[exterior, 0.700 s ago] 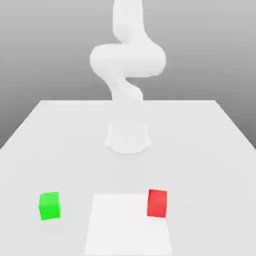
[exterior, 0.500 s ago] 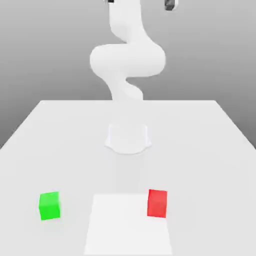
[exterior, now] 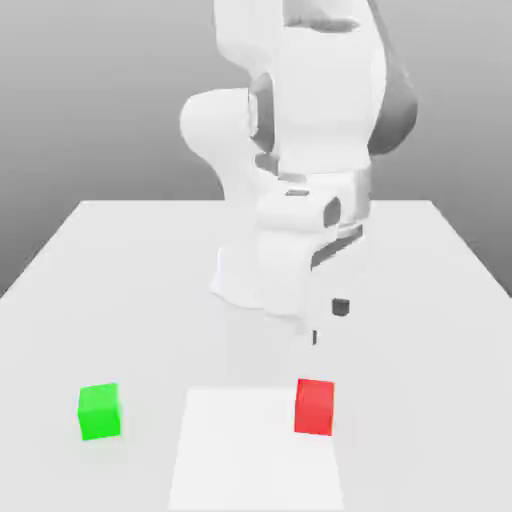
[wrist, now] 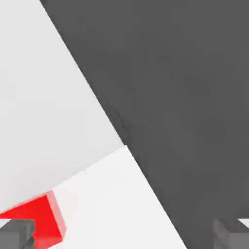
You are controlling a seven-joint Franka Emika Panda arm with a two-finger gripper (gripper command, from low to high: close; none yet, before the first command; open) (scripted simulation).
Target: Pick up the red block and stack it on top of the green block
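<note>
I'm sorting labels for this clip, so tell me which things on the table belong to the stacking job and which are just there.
Part of the job:
- red block
- green block
- gripper, open, hanging above the red block

Just there:
- table
- brighter white square patch on the table between the blocks

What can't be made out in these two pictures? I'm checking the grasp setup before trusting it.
- Red block, hand view: cut off by the picture's edge and partly covered by a dark finger, so its full outline is hidden.
- Gripper, exterior view: its white fingers blend into the pale background; how it lines up with the red block is unclear.
- Green block, exterior view: its far faces are turned away.
</note>
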